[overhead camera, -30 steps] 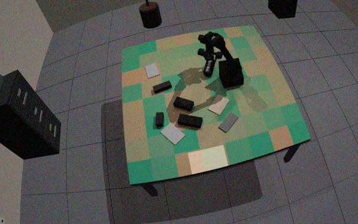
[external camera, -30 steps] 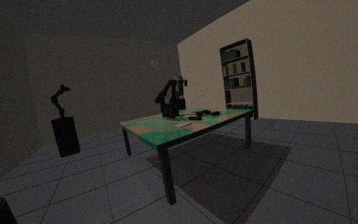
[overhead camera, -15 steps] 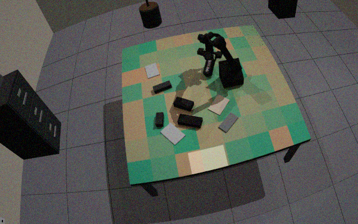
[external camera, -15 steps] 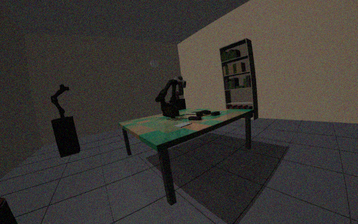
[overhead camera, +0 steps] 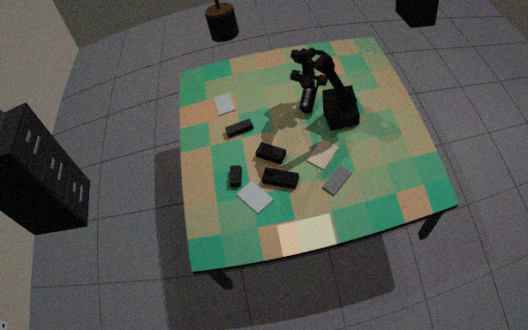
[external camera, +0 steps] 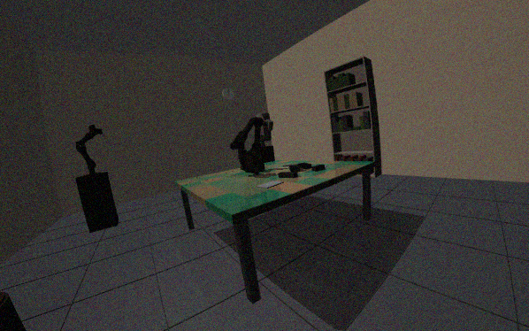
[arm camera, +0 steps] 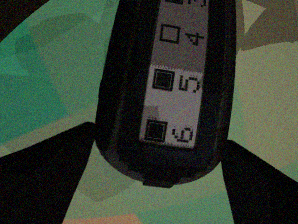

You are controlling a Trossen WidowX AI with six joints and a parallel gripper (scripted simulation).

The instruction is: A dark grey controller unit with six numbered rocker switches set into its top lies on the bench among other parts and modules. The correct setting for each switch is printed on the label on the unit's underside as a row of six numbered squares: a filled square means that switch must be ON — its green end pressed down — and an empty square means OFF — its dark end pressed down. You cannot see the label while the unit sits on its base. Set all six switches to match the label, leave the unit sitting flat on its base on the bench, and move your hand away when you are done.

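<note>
Controller unit [overhead camera: 306, 107] [external camera: 268, 134] [arm camera: 172, 162] nearest the wrist camera, raised above the worktop [overhead camera: 280, 81] [external camera: 254, 199] [arm camera: 260, 115]. Pincer [overhead camera: 309, 82] [external camera: 267, 123] [arm camera: 160, 139] partly open, gripping it across the sides. Underside label [overhead camera: 307, 95] [arm camera: 172, 107] faces camera: 4 empty, 5 and 6 filled; 3 cut off, 1 and 2 out of frame. Rockers hidden. Beyond, four dark modules and four flat plates lie about. Farther, against the wall, a bookshelf [external camera: 373, 115].

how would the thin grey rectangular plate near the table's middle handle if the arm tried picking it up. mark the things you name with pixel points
The grey rectangular plate [overhead camera: 336, 180] looks stiff, since its edges run straight. Lying flat and very thin, it would probably be hard to pinch and might slide instead. It seems unlikely to roll or tip.
</note>
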